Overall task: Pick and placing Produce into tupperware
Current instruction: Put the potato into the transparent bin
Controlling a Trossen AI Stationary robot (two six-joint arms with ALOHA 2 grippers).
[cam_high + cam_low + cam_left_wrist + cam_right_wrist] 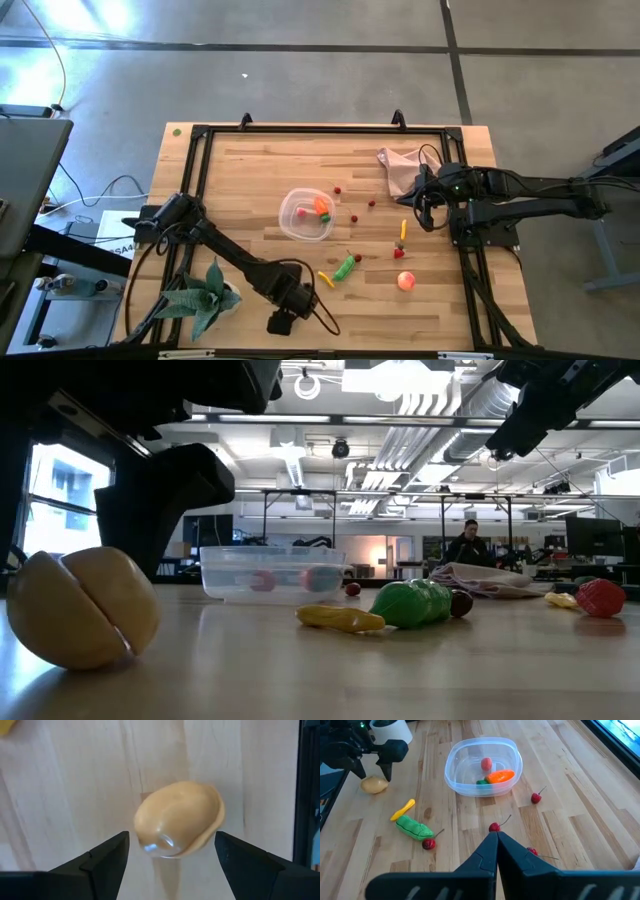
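Tan rounded lump (177, 819) sits btwn left end effector (171, 851) fingers, spread wide, not touching.
Lump rests on wooden bench (450, 300) near front edge. Clear round plastic tub (483, 765) mid-bench holds orange carrot (500, 776), red piece, green bit. Right end effector (496, 838) hovers w/ fingers pressed together, empty, near the pink cloth.
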